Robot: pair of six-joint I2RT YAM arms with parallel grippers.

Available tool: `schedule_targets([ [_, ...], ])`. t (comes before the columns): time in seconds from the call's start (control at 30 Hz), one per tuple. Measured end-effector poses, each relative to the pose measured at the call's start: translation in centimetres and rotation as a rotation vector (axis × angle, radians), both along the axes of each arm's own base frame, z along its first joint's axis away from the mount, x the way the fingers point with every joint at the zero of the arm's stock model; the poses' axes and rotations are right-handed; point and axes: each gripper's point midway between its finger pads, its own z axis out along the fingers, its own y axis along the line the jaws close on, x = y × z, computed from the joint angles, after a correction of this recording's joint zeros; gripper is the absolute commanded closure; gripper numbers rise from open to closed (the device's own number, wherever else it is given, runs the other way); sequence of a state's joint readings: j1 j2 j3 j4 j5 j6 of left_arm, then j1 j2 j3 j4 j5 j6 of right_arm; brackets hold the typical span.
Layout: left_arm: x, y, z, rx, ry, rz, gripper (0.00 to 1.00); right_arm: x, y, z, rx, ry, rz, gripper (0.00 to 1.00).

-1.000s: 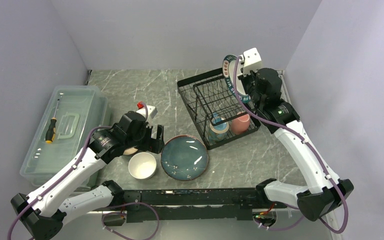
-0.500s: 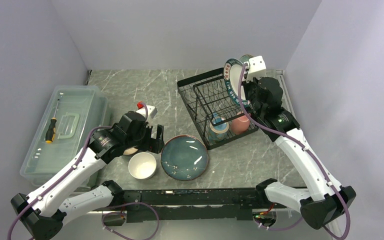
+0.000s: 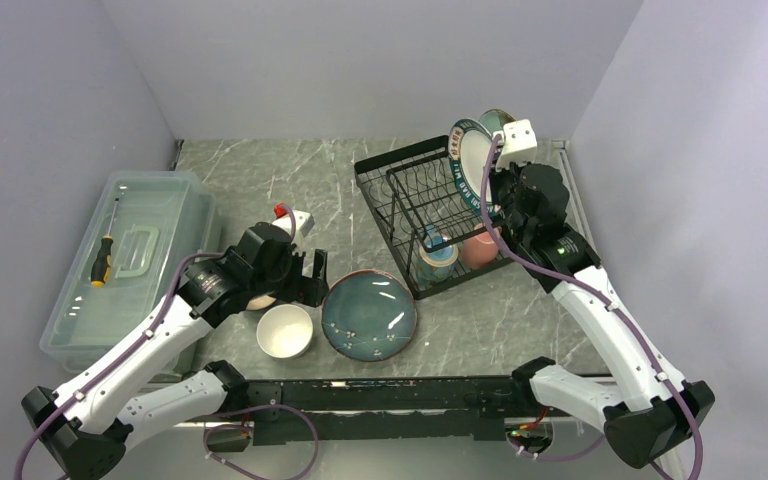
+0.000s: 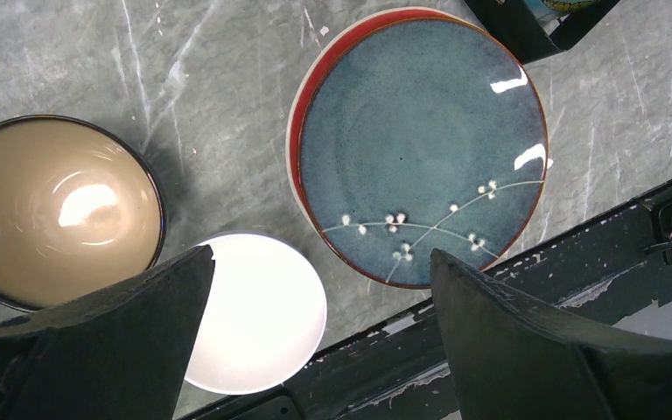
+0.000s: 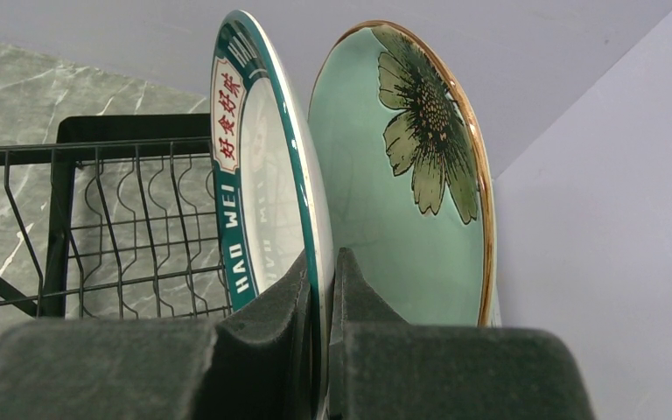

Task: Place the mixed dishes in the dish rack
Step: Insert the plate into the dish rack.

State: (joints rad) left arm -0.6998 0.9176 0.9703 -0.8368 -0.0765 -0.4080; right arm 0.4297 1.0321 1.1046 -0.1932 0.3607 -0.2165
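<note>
R jaws clamped on lower rim of white lettered-rim plate (image 5: 258, 175), held edge-up over far-right end of dish rack (image 3: 400, 200), just beside mint-green flower plate (image 5: 402, 201). Glazed ceramic judged stiff, heavyish, slick, chip-prone; rim pinch suits it, slot entry best done slow. L jaws wide open, nothing held, over white bowl (image 4: 262, 315) and blue plate (image 4: 420, 149) on bench (image 3: 520, 310) near-left of rack.

Glossy glaze, catching bright highlights, on blue plate (image 3: 370, 315), brown bowl (image 4: 52, 210) and white bowl (image 3: 285, 332) at lower centre, likewise on lettered plate (image 3: 470, 160) at upper right; smooth veined stone-look table (image 3: 260, 180) beneath. Thin black wire dish rack (image 3: 400, 198) (matt coating); translucent plastic box (image 3: 130, 260) at left.
</note>
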Motion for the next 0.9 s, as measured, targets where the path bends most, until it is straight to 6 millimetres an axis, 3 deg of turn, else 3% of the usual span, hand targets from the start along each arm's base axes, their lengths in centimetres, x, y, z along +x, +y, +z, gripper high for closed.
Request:
schedule_targets([
  [0.53, 0.0, 0.0, 0.0, 0.0, 0.0, 0.0, 0.01, -0.4, 0.1, -0.2, 0.016, -0.01, 0.014, 1.0],
  [0.7, 0.0, 0.0, 0.0, 0.0, 0.0, 0.0, 0.01, -0.4, 0.2, -0.2, 0.019, -0.009, 0.021, 0.8],
  [0.8, 0.0, 0.0, 0.0, 0.0, 0.0, 0.0, 0.01, -1.0, 0.5, -0.8, 0.028, 0.021, 0.043, 0.58],
  [0.9, 0.0, 0.0, 0.0, 0.0, 0.0, 0.0, 0.01, -1.4, 0.6, -1.8, 0.028, 0.065, 0.052, 0.5],
])
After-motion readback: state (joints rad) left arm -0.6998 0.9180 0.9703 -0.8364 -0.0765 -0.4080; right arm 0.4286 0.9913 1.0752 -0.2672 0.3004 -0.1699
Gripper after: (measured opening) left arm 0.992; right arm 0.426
